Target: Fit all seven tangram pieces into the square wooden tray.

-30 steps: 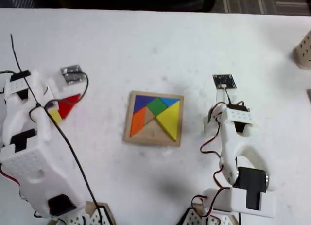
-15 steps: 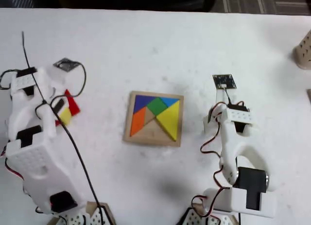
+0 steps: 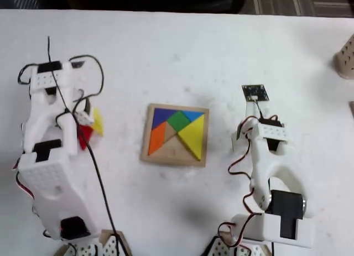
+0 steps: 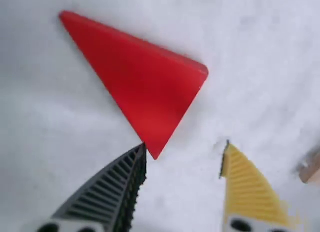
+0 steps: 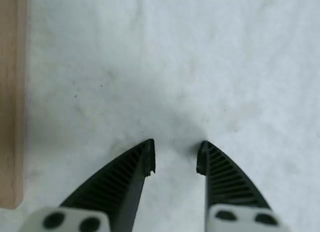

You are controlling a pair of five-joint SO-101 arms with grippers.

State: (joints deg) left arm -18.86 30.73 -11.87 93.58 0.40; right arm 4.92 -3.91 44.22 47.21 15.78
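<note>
Just beyond the tips of the left fingers (image 4: 112, 194), the red triangle (image 4: 137, 86) lies flat on the white worktop (image 3: 182, 51), outside the square wooden tray (image 3: 145, 146). One of its corners points back at the fingers and meets the tip of the dark finger (image 4: 135, 167). The yellow finger (image 4: 247, 187) stands apart from the piece, with bare worktop between the two tips. So the left fingers are spread wide and have hold of nothing — the triangle sits ahead of the gap, not in it.

From above, the tray lies between the two arms, well apart from the left fingers and nearer the right ones. Six pieces lie in it: a blue triangle (image 3: 160, 116), a green piece (image 3: 178, 120), a light-blue triangle (image 3: 194, 114), an orange piece (image 3: 157, 137), a small wood-coloured triangle and a large yellow triangle (image 3: 193, 137). A patch of bare wood (image 3: 174, 149) shows on the tray's side nearest the arms' bases, between the orange piece and the yellow triangle.

The right fingers (image 5: 120, 184), both dark and ribbed, point down at the worktop with a narrow gap between their tips — partly open, with nothing in them. The tray's wooden edge runs beside them, off to one side and touching neither finger.

A pale wooden block with holes (image 3: 345, 59) stands at the worktop's right side, well away from both pairs of fingers.
</note>
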